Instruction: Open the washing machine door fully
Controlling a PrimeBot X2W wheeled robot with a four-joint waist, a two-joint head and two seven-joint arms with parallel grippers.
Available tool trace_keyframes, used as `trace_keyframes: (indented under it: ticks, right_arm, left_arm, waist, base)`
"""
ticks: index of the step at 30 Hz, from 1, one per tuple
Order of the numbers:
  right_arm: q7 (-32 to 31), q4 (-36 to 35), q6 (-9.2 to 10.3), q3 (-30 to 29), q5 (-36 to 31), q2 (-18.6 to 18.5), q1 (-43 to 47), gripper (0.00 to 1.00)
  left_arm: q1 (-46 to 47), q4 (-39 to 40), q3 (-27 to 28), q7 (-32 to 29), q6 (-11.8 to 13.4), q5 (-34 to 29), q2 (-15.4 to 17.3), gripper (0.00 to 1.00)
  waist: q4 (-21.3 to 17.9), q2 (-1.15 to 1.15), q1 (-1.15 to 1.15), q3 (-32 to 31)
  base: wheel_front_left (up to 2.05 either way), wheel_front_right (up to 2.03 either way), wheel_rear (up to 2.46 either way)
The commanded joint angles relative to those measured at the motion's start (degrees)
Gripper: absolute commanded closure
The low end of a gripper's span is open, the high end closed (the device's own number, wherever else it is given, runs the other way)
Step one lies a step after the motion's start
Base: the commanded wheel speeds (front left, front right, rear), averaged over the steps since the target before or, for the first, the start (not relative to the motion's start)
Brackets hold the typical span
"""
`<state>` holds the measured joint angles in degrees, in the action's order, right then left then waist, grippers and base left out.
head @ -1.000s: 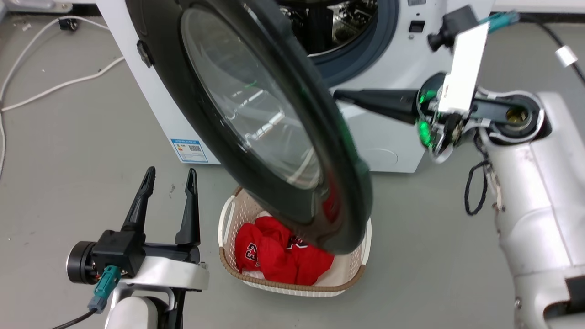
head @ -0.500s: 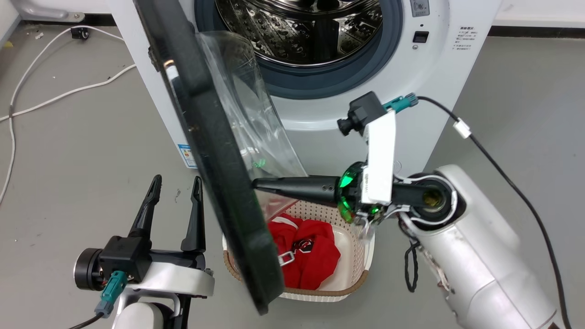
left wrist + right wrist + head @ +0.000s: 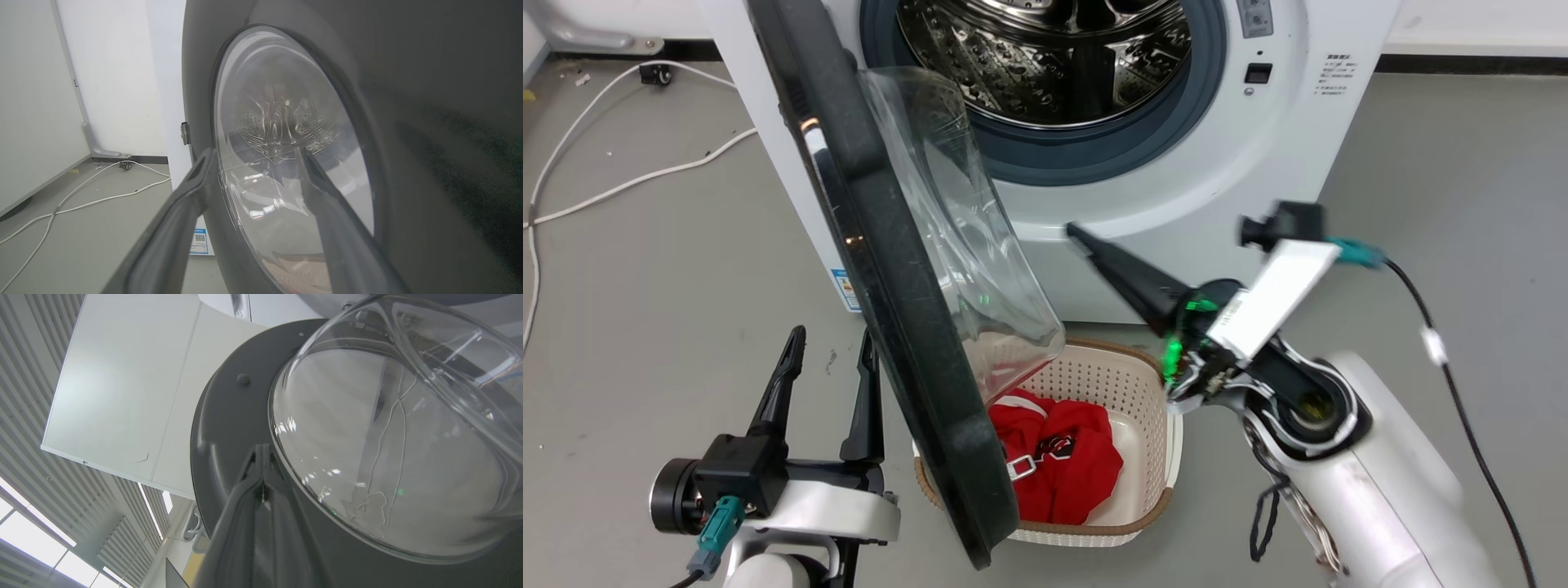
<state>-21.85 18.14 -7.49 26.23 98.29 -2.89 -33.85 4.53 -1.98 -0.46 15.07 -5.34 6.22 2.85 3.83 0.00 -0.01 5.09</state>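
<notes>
Hanging out from the big white front-loading washing machine [image 3: 1176, 204], the large round glossy black door [image 3: 890, 286] with its bulging clear glass bowl stood nearly edge-on. A cream perforated laundry basket [image 3: 1168, 441] holding a red garment [image 3: 1062, 469] sat on the floor beneath. The right claw [image 3: 1076, 234] had its dark fingers pressed together on nothing, near the bowl's inner side. The left claw [image 3: 832, 335] was spread wide and empty, beside the door's outer face.

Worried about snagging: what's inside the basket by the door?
Red clothing lies in the cream basket. The washing machine door covers the basket's left side, hiding whatever is there.
</notes>
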Motion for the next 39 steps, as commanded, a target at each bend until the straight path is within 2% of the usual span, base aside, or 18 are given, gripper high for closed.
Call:
trace_keyframes:
  ticks: [1, 2, 3, 11, 15, 17, 20, 23, 25, 28, 29, 34, 37, 39]
  right_arm:
    - [4.0, -0.9, 0.0, -1.6, -1.3, -0.2, 2.6, 0.67]
    - [6.9, -1.5, 0.0, -3.0, -2.1, -0.4, 4.0, 0.3]
    - [9.7, -2.1, 0.0, -4.1, -3.0, -0.6, 5.4, 0.0]
    - [31.3, -5.6, -0.01, -12.0, -13.6, -3.9, 18.3, 0.0]
    - [36.4, -5.2, 0.0, -16.6, -22.3, -4.9, 23.3, 0.0]
    - [36.9, -5.3, 0.0, -20.3, -29.2, -4.8, 25.0, 0.0]
    - [37.0, -8.8, -0.01, -29.5, -42.3, -2.3, 26.9, 0.0]
    - [37.0, -14.7, 0.0, -35.6, -57.7, -0.7, 28.4, 0.0]
    - [37.0, -19.3, 0.0, -37.6, -68.3, -0.2, 29.2, 0.0]
    - [37.0, -25.3, 0.0, -37.5, -80.3, 0.1, 30.7, 0.0]
    - [37.0, -25.3, 0.0, -37.5, -80.3, 0.1, 30.7, 0.0]
    - [37.0, -30.8, 0.01, -33.4, -93.1, 0.1, 34.3, 0.0]
    - [37.0, -31.5, 0.01, -31.4, -97.6, 0.1, 36.4, 0.0]
    - [37.0, -30.8, 0.01, -30.6, -98.1, 0.1, 37.6, 0.0]
  left_arm:
    - [-0.9, 0.1, 0.2, 0.1, 0.2, -0.1, 0.0, 0.0]
    - [-1.1, 0.1, 0.3, 0.1, 0.2, -0.1, 0.1, 0.0]
    - [-1.2, 0.1, 0.5, 0.1, 0.2, -0.2, 0.1, 0.0]
    - [-2.5, 0.1, 1.4, 0.1, -0.1, -0.7, 0.1, 0.0]
    - [-2.7, 0.1, 1.8, 0.1, -0.1, -0.8, 0.1, 0.0]
    - [-2.8, 0.1, 2.0, 0.1, -0.1, -0.8, 0.0, 0.0]
    - [-2.6, 0.1, 2.4, 0.1, -0.1, -0.8, 0.1, 0.0]
    - [-2.5, 0.2, 2.7, 0.1, -0.2, -0.9, 0.1, 0.0]
    - [-2.4, 0.0, 2.9, 0.1, -0.2, -0.9, 0.1, 0.0]
    - [-2.3, 0.1, 3.2, 0.1, -0.3, -1.1, 0.1, 0.0]
    - [-2.3, 0.1, 3.2, 0.1, -0.3, -1.1, 0.1, 0.0]
    - [-2.0, 0.0, 3.6, 0.1, -0.4, -1.2, 0.0, 0.0]
    - [-1.8, 0.1, 3.8, 0.1, -0.5, -1.4, 0.1, 0.0]
    - [-1.8, 0.2, 3.8, 0.1, -0.5, -1.5, 0.0, 0.0]
  waist:
    - [-0.4, 0.0, 0.01, -0.4]
    - [-0.5, 0.0, 0.01, -0.5]
    - [-0.7, 0.0, 0.01, -0.6]
    - [-1.3, 0.0, 0.01, -1.5]
    - [-1.9, 0.0, 0.01, -1.4]
    - [-2.2, 0.0, 0.01, -1.4]
    - [-2.5, 0.0, 0.01, -1.3]
    - [-2.7, 0.0, 0.01, -1.3]
    - [-2.7, 0.0, 0.01, -1.3]
    - [-2.7, 0.0, 0.01, -1.4]
    - [-2.7, 0.0, 0.01, -1.4]
    - [-2.8, 0.0, 0.01, -1.3]
    - [-2.7, 0.0, 0.01, -1.4]
    - [-2.7, 0.0, 0.01, -1.4]
  base:
    - [0.0, 0.0, 0.0]
    - [0.0, 0.0, 0.0]
    - [0.0, 0.0, 0.0]
    - [0.0, 0.0, 0.0]
    - [0.0, 0.0, 0.0]
    - [0.0, 0.0, 0.0]
    - [0.0, 0.0, 0.0]
    - [0.0, 0.0, 0.0]
    - [0.0, 0.0, 0.0]
    - [0.0, 0.0, 0.0]
    - [0.0, 0.0, 0.0]
    - [0.0, 0.0, 0.0]
    - [0.0, 0.0, 0.0]
    - [0.0, 0.0, 0.0]
